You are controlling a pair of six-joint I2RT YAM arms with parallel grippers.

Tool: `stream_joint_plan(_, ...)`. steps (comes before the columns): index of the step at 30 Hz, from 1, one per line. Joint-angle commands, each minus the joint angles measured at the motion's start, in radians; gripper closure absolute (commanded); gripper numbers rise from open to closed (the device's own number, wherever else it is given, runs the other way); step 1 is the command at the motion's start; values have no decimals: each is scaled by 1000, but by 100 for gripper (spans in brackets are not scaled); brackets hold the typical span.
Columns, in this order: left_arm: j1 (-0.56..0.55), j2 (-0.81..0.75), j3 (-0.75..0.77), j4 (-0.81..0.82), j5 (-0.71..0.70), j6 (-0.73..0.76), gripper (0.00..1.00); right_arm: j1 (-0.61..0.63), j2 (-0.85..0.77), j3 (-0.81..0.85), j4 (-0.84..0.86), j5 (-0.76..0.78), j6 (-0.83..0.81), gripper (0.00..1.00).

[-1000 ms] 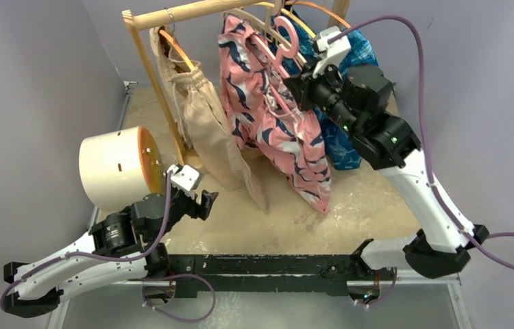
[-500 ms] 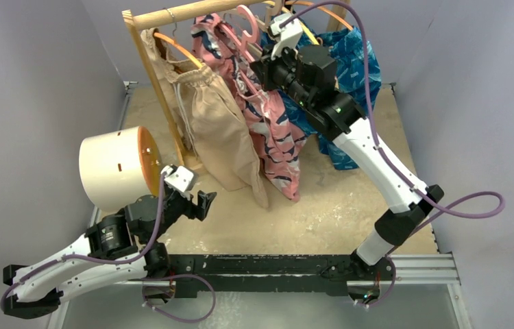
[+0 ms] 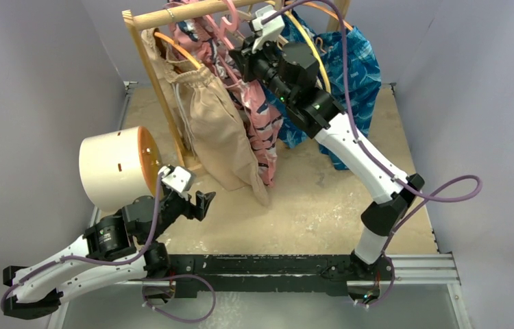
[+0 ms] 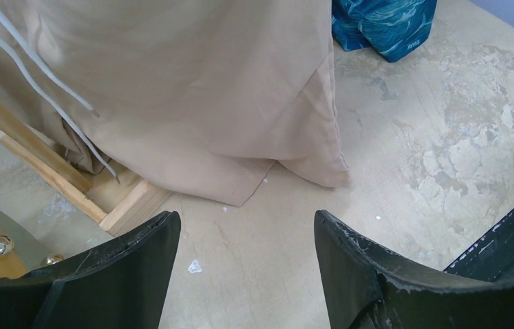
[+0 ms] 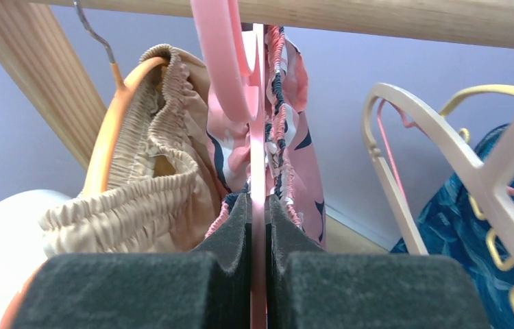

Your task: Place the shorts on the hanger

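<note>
While clenched on the hanger (image 5: 221,62) neck at upper centre, hold right claw (image 5: 258,205) level; seat hook fully over rail (image 5: 412,17), with shorts (image 5: 302,157) draped alongside, before letting go. Leave left claw (image 4: 244,229) released, lower left.

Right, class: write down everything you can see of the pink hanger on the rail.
The pink hanger looks like smooth, glossy plastic, with a thick flat hook curving up to the wooden rail; whether it sits fully over the rail is not visible. The right wrist camera sees it edge-on and upright. The right gripper is shut on it just below the hook, foam pads pressing both sides. The pink leaf-print shorts hang on it, their gathered waistband bunched against both faces.
</note>
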Motion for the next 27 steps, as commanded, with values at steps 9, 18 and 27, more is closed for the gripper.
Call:
stream_joint_plan(9,5,-23,-4,50,10,4,29,62,119,199,162,70,-42,100)
stream_joint_plan(18,5,-24,-4,49,15,2,28,77,173,221,173,180,-41,100)
stream_joint_plan(27,5,-22,-3,50,17,3,28,79,210,229,198,182,-40,100)
